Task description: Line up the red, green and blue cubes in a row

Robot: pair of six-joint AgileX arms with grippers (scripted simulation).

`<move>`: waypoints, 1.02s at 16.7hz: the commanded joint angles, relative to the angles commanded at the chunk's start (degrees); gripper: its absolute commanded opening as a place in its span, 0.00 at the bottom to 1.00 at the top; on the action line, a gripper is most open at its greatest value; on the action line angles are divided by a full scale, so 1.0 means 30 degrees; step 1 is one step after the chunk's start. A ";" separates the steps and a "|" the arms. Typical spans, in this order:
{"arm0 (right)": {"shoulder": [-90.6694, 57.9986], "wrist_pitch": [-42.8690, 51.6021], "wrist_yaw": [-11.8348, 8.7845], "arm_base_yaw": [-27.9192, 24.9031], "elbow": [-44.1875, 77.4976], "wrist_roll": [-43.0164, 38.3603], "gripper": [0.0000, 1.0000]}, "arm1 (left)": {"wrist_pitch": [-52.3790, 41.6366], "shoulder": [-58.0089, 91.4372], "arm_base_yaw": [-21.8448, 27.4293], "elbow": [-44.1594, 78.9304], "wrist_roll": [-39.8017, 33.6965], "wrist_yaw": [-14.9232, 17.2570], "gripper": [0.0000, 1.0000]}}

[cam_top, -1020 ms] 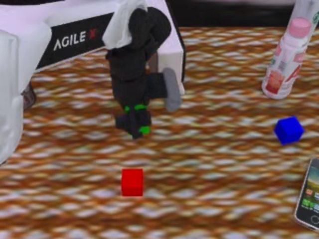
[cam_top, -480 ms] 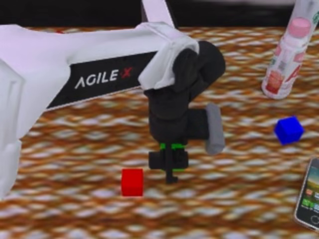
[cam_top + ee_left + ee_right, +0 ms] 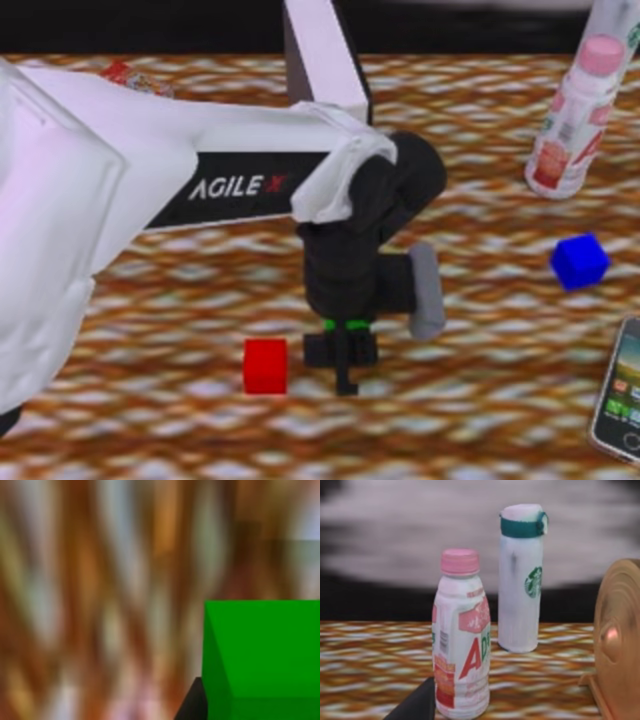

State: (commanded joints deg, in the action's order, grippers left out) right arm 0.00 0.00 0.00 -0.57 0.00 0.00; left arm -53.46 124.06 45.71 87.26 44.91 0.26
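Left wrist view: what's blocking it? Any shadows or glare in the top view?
Left wrist view: green cube, held in the left tool, fills part of it. Top view: even light, no glare, no shadow by the red cube; left arm hides much table.

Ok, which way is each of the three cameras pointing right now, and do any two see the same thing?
Top view: above the table, looking down on the left arm, its left gripper beside the red cube, with the blue cube at right.
Left wrist view: close on the held green cube above the table; a dark finger shows.
Right wrist view: low, level, facing the pink-capped bottle and white flask.
Shared: top and right wrist views both show that bottle.
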 joint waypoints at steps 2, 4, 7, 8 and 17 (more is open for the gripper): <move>0.0000 0.0000 0.0000 0.0000 0.0000 0.0000 1.00 | 0.1007 0.0399 0.0078 -0.0469 0.0001 0.0013 0.00; 0.0000 0.0000 0.0000 0.0000 0.0000 0.0000 1.00 | 0.1238 0.0497 0.0095 -0.0577 -0.0002 0.0004 0.00; 0.0000 0.0000 0.0000 0.0000 0.0000 0.0000 1.00 | 0.1238 0.0497 0.0095 -0.0577 -0.0002 0.0004 0.00; 0.0000 0.0000 0.0000 0.0000 0.0000 0.0000 1.00 | 0.1238 0.0497 0.0095 -0.0577 -0.0002 0.0004 0.08; 0.0000 0.0000 0.0000 0.0000 0.0000 0.0000 1.00 | 0.1238 0.0497 0.0095 -0.0577 -0.0002 0.0004 0.75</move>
State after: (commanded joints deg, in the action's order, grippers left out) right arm 0.00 0.00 0.00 -0.57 0.00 0.00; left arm -49.75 125.55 46.00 85.52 44.91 0.27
